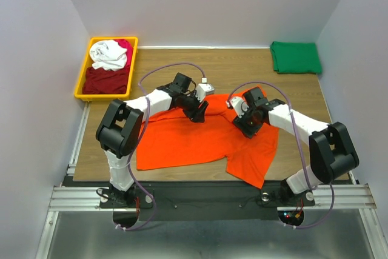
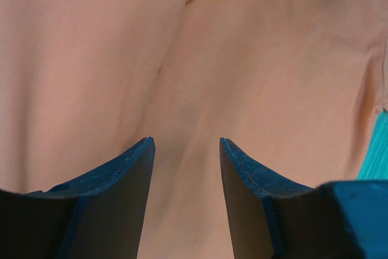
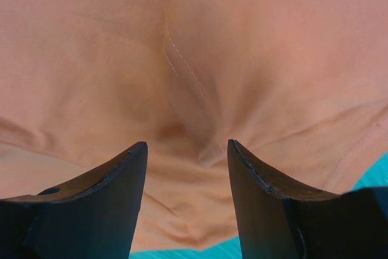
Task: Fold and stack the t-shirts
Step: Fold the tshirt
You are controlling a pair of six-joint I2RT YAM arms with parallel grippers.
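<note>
The orange t-shirt (image 1: 200,141) lies spread on the bench (image 1: 303,89), its near hem and one sleeve close to the near edge, so there is little room there. Near its far edge the left fingers (image 2: 115,186) and right fingers (image 3: 103,186) are parted over the cloth, pinching nothing, likely poised to lift it for a fold. Beyond is bare wood. A folded green t-shirt (image 1: 295,57) sits far right and the yellow bin (image 1: 82,83) far left.

Orange t-shirt (image 1: 182,144) lies spread and wrinkled centrally; dark green t-shirt (image 1: 295,57) sits folded at far right.
</note>
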